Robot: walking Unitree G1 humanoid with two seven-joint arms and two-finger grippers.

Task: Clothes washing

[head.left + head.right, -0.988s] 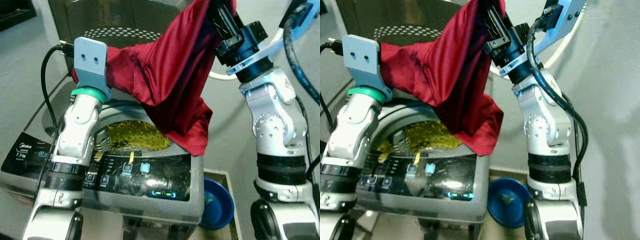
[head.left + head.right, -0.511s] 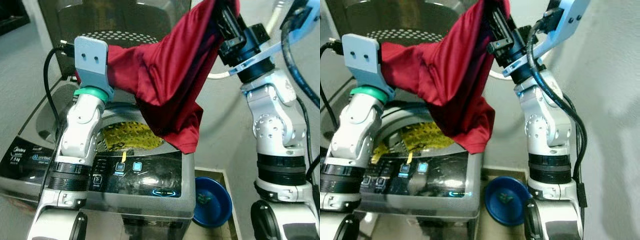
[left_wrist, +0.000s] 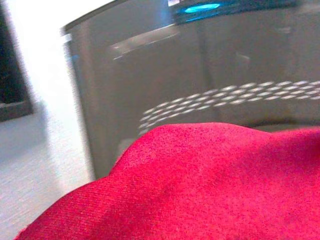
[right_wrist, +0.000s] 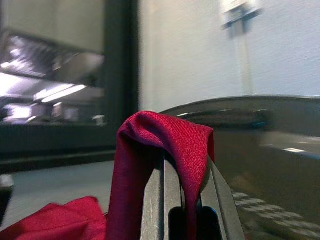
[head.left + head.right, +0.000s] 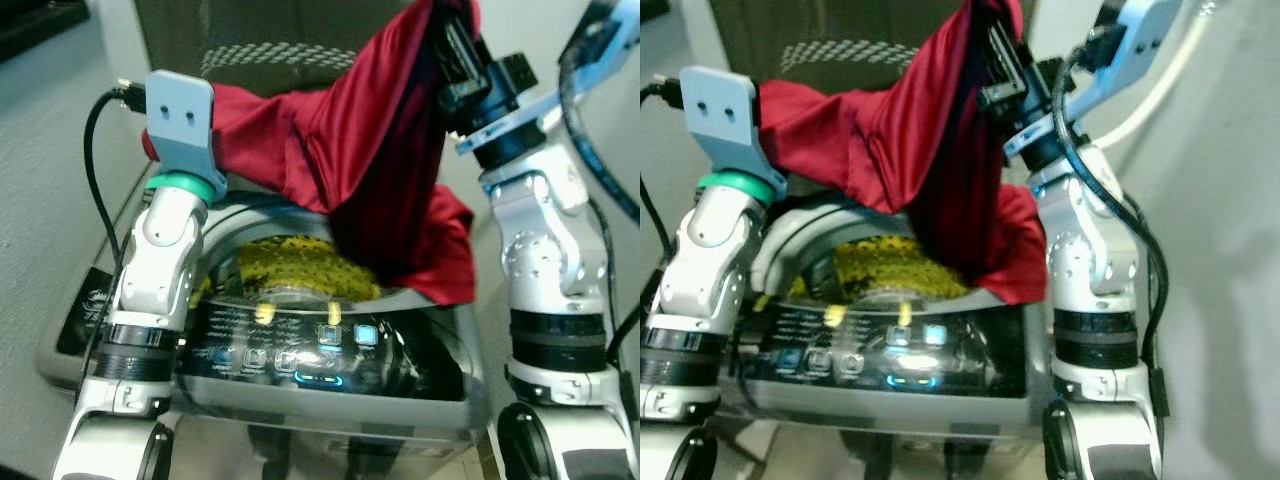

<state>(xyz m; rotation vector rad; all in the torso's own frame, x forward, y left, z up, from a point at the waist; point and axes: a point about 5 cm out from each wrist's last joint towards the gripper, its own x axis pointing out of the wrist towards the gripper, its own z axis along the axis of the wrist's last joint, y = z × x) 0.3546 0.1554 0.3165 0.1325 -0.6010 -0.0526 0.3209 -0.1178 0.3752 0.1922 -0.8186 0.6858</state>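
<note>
A red garment [image 5: 350, 150] hangs stretched above the open washing machine [image 5: 330, 360], its long axis rising from the left gripper [image 5: 165, 150], grip hidden, to the right gripper [image 4: 185, 200], clenched on a fold, with its loose end drooping over the machine's right rim. Yellow clothing [image 5: 300, 265] lies in the drum.

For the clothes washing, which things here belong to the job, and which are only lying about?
Belong to the job:
- red garment, held up by both grippers
- washing machine, lid open
- yellow patterned cloth in the drum
- right gripper, shut on the garment
- left gripper, hidden under the garment

Only lying about:
- white hose by the wall
</note>
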